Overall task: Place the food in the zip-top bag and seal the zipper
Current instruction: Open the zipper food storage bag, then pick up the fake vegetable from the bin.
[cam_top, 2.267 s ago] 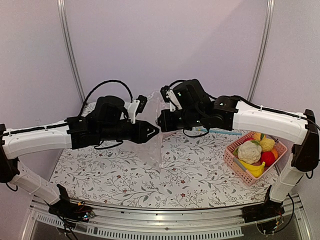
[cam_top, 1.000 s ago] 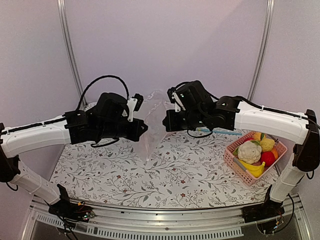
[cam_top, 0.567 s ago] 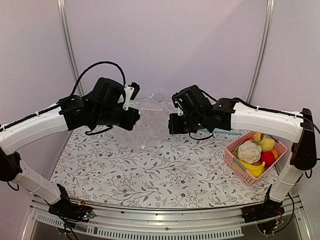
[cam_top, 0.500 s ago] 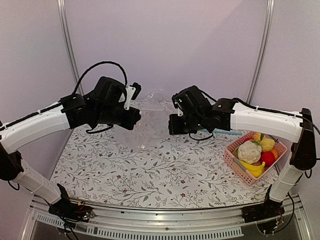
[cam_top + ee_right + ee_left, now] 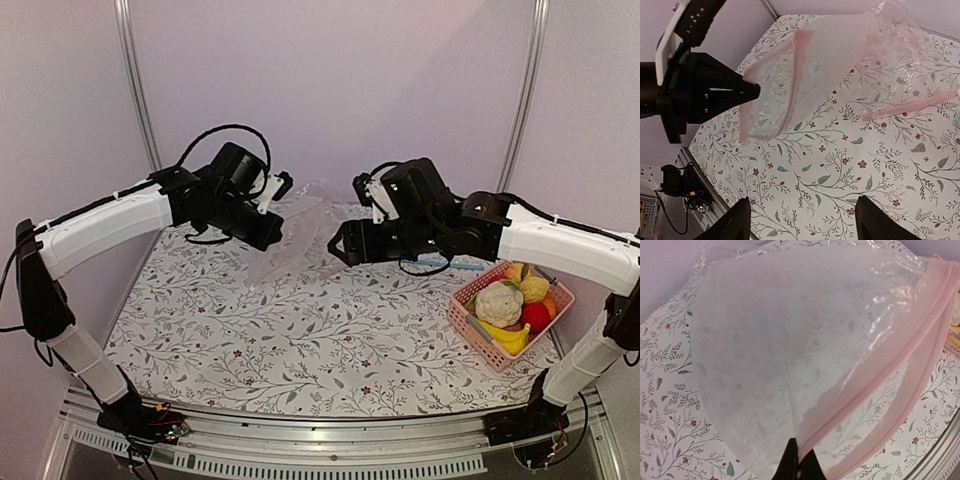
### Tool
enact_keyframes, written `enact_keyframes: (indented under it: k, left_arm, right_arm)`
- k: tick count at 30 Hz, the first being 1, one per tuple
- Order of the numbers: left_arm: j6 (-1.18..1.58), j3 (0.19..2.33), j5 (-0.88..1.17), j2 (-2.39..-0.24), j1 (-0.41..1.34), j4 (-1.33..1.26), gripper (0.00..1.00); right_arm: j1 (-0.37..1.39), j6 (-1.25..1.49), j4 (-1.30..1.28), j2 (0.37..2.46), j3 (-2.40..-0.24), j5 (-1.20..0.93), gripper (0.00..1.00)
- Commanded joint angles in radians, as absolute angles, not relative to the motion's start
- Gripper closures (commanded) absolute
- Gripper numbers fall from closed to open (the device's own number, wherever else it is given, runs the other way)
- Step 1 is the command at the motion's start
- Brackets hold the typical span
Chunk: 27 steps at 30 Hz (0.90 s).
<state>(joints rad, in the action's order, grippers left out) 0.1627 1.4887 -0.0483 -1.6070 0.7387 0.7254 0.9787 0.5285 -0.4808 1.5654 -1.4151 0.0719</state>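
One basket [image 5: 468, 332] — top view only | left gripper [image 5: 799, 461] pinching bag [image 5: 790, 340]

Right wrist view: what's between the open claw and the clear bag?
Only flowered tablecloth, between right gripper and zip-top bag, shown in the right wrist view.

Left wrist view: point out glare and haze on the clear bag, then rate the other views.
Left wrist view: white glare specks upper right on the crinkly transparent plastic bag, floral-print tablecloth hazy through it. Right wrist view: even light, bag edges crisp. Top external view: bag faint, barely distinct.
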Motion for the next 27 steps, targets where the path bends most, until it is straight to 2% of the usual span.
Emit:
enact_keyframes:
  k: [1, 4, 9, 11, 13, 19, 24, 27]
  left_arm:
    - [0.123, 1.488, -0.041, -1.599, 0.686, 0.755, 1.00]
    - [0.130, 1.450, -0.017, -1.579, 0.646, 0.725, 1.00]
    - [0.129, 1.413, 0.018, -1.546, 0.626, 0.690, 1.00]
    - [0.130, 1.401, 0.031, -1.541, 0.626, 0.681, 1.00]
    - [0.128, 1.394, 0.037, -1.538, 0.626, 0.680, 1.00]
    - [0.121, 1.388, 0.035, -1.529, 0.624, 0.681, 1.00]
    - [0.122, 1.386, 0.052, -1.532, 0.623, 0.680, 1.00]
    - [0.125, 1.385, 0.053, -1.530, 0.624, 0.680, 1.00]
  right_arm:
    - [0.971, 0.491, -0.498, 1.432, -1.364, 0.103, 0.24]
    - [0.960, 0.473, -0.543, 1.360, -1.325, 0.157, 0.18]
    - [0.812, 0.538, -0.716, 1.286, -1.259, 0.279, 0.15]
    - [0.754, 0.589, -0.752, 1.236, -1.209, 0.324, 0.07]
    - [0.706, 0.643, -0.779, 1.184, -1.151, 0.366, 0.04]
    - [0.559, 0.759, -0.934, 1.034, -1.020, 0.531, 0.01]
    - [0.345, 0.741, -0.945, 0.994, -0.918, 0.434, 0.01]
    - [0.296, 0.705, -0.921, 1.020, -0.897, 0.423, 0.01]
